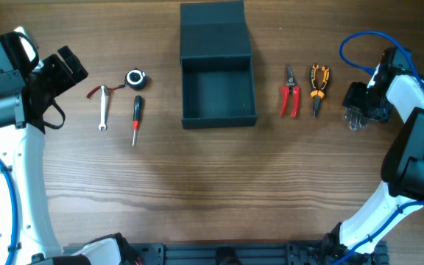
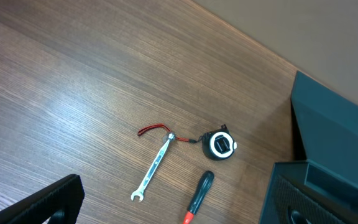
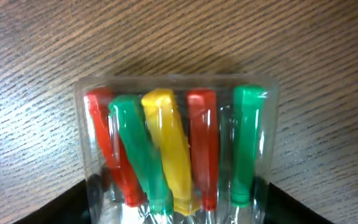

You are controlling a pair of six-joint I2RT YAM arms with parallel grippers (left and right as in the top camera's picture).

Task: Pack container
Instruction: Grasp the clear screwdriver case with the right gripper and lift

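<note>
The container (image 1: pixel 218 73) is a dark teal-black box at the table's centre back, open, with its flap lid laid back behind it. Its corner shows in the left wrist view (image 2: pixel 325 124). My right gripper (image 1: pixel 359 110) is down at the far right over a clear plastic case of coloured screwdrivers (image 3: pixel 176 143). Its two dark fingers press the case's side walls at the right gripper (image 3: pixel 178 211). The case (image 1: pixel 357 119) rests on the wood. My left gripper (image 1: pixel 68 66) hovers open and empty at the far left; it (image 2: pixel 176 190) holds nothing.
Left of the box lie a silver wrench (image 1: pixel 103 108) with a red cord, a round tape measure (image 1: pixel 135 79) and a black-and-red screwdriver (image 1: pixel 135 118). To its right lie red pruners (image 1: pixel 290 92) and orange-black pliers (image 1: pixel 318 87).
</note>
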